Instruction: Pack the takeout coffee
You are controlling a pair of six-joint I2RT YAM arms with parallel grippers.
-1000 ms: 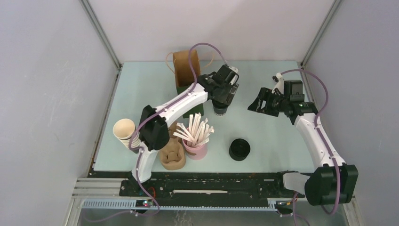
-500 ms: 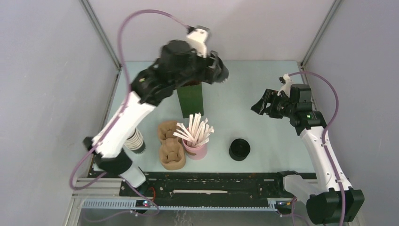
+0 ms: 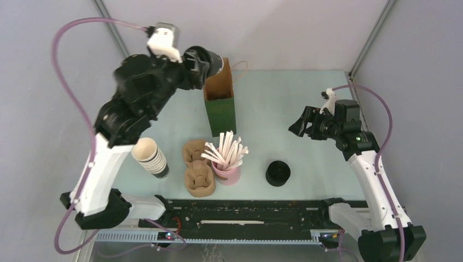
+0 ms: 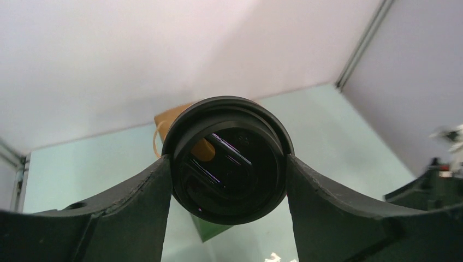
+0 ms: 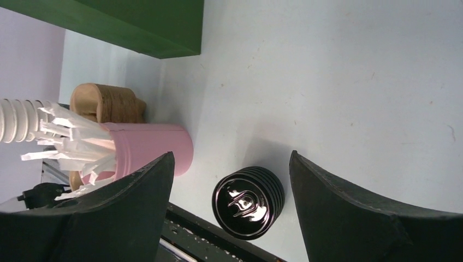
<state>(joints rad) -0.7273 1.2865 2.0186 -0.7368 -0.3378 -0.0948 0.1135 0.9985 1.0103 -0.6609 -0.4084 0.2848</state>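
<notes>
Black, round, glossy-lidded coffee cup [image 4: 229, 164], pinched by left gripper [image 3: 206, 61] near green paper bag [image 3: 221, 106]; cup's sides hidden. Right gripper [image 3: 300, 121] spread, empty.

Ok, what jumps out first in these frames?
The left gripper, high over the far left of the table, clamps the takeout coffee on its side above the open paper bag. The right gripper hangs open and empty over the table's right side. A squat stack of black lids stands near the front edge, right of the pink straw holder.
</notes>
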